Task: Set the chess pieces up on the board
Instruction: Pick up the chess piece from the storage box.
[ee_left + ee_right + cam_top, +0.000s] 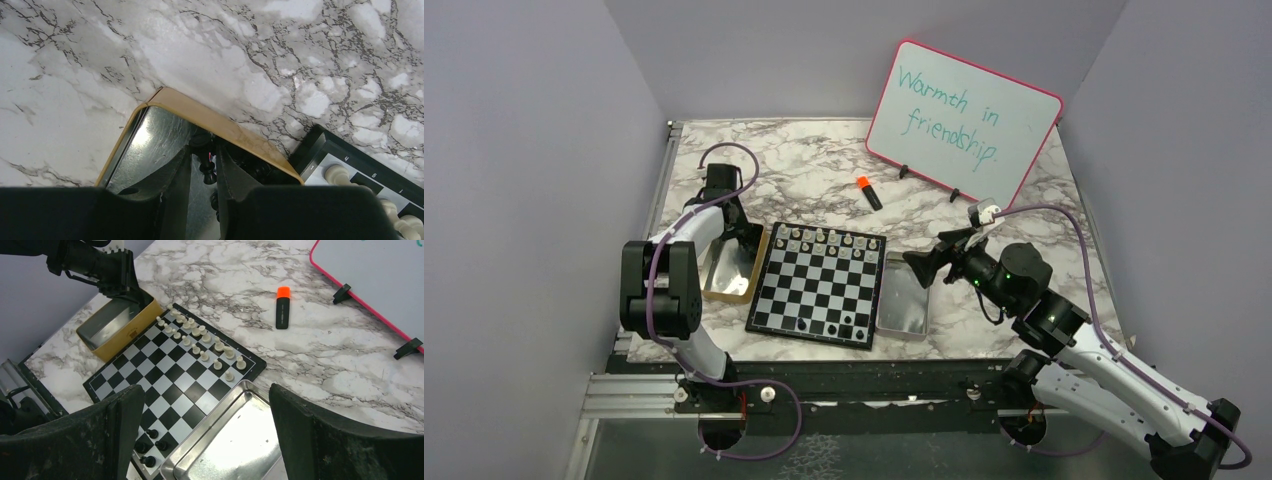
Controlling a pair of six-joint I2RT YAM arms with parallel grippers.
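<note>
Left gripper (209, 172) down in gold tray (220, 124), jaws part open over a black piece (207, 167), next grip and lift it clear onto board (819, 287) near rows; right gripper (206, 412) idle, jaws spread wide.

bright, even overhead light; soft shadows; glare inside the gold tray (210, 117); wrist foregrounds blurred.

The top camera looked down from behind the arms (659, 285) at the whole desk (814, 175), the board (819, 285) mid-frame. The left wrist camera hung close over the gold tray (220, 122) left of the board. The right wrist camera faced the board from farther off, sharing both.
</note>
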